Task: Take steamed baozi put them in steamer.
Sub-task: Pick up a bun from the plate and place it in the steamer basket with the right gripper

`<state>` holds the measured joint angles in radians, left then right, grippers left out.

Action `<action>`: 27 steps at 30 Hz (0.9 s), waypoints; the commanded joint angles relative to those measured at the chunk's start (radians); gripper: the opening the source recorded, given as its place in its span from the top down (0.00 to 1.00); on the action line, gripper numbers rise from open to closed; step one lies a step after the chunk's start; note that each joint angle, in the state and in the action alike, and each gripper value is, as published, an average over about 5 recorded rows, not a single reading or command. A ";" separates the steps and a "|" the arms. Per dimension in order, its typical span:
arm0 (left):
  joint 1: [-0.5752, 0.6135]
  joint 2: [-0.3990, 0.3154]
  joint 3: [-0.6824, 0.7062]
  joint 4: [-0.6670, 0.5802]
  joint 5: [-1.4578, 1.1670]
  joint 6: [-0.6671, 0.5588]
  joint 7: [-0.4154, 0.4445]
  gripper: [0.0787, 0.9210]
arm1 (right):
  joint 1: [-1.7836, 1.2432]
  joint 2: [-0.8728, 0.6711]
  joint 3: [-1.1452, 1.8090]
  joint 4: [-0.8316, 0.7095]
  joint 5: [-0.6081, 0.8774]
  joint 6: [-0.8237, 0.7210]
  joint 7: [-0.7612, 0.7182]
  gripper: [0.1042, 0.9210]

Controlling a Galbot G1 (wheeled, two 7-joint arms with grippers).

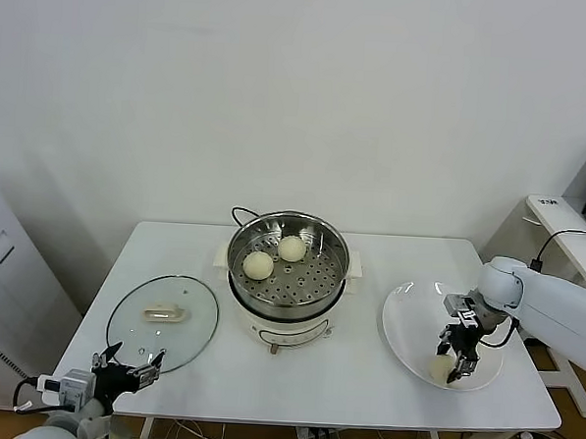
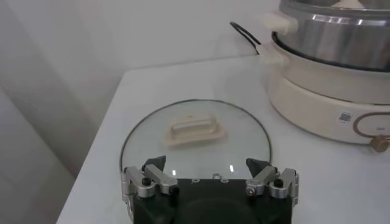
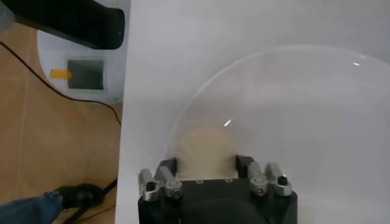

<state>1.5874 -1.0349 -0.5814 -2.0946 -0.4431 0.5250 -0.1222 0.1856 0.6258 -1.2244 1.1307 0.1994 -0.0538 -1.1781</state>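
Observation:
The steamer stands at the table's middle, a shiny steel pot on a white base, with two steamed baozi on its perforated tray. At the right, another cream-white baozi lies near the front of the white plate. My right gripper points down over it. In the right wrist view the baozi fills the gap of the right gripper, with a finger closing in on each side, on the plate. My left gripper waits open at the table's front left corner.
A round glass lid with a cream handle lies flat left of the steamer, just ahead of the left gripper. The lid and the steamer's base show in the left wrist view. A side table with cables stands at far right.

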 commanded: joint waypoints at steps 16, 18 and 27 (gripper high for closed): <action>-0.016 0.021 0.016 0.012 -0.001 0.002 -0.001 0.12 | 0.508 0.140 -0.095 -0.047 0.124 0.107 -0.013 0.57; -0.016 0.025 0.018 0.012 -0.002 0.002 -0.001 0.12 | 0.530 0.194 -0.065 -0.077 0.128 0.158 -0.008 0.57; -0.012 0.030 0.023 0.006 -0.001 -0.001 0.000 0.12 | 0.553 0.408 -0.014 -0.124 0.147 0.416 -0.005 0.57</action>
<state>1.5731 -1.0082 -0.5608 -2.0852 -0.4443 0.5264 -0.1230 0.6343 0.8301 -1.2703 1.0579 0.3201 0.1393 -1.1858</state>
